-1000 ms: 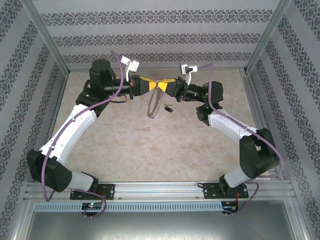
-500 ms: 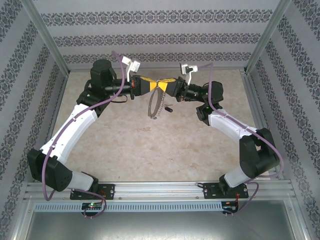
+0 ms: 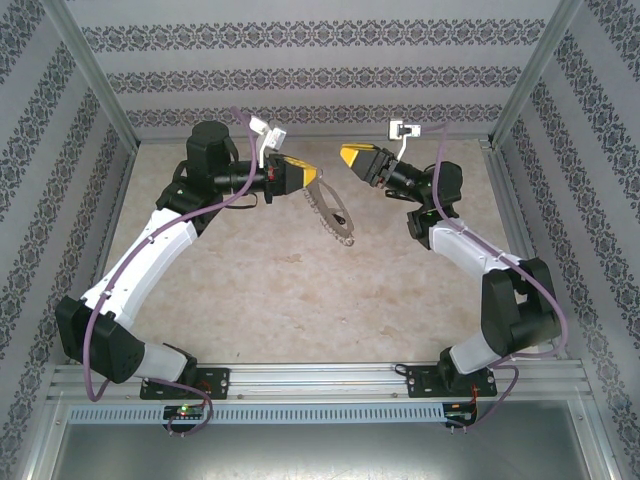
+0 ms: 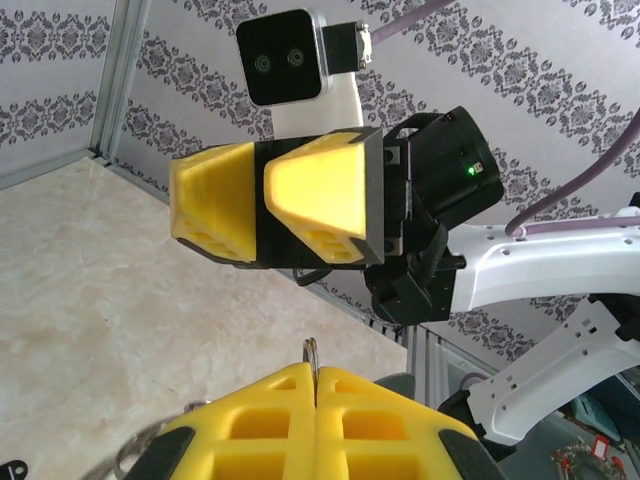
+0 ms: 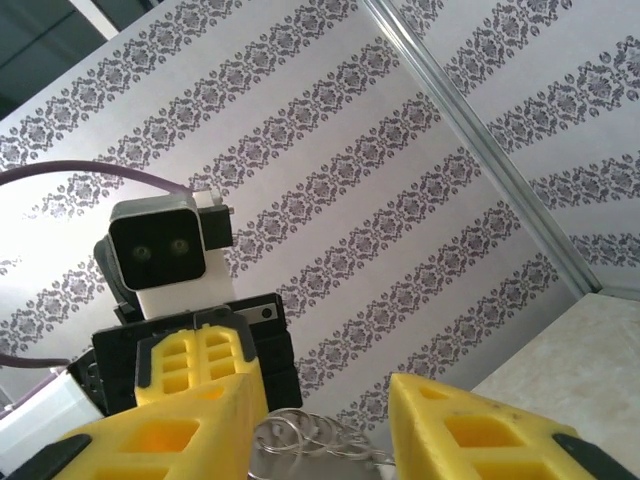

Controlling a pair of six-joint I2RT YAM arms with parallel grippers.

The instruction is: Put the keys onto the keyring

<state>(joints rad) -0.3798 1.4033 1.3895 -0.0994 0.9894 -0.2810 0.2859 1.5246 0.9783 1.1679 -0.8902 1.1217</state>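
My left gripper is shut on the keyring, a thin silvery loop fringed with small metal bits that slants down to the right from the fingers. In the left wrist view the yellow fingers press together with the ring's wire poking out between them. My right gripper is open and stands a short way right of the left one, facing it. Several small rings of the keyring show low between its spread fingers. A tiny dark bit on the floor may be the key; I cannot tell.
The beige tabletop lies below both grippers. Patterned walls and metal posts close the cell at the back and sides. The right gripper's fingers and wrist camera face the left wrist view closely.
The right gripper has let go, opened and drawn back up and to the right. The left gripper barely moved, and the keyring now slants down-right instead of hanging between both grippers.
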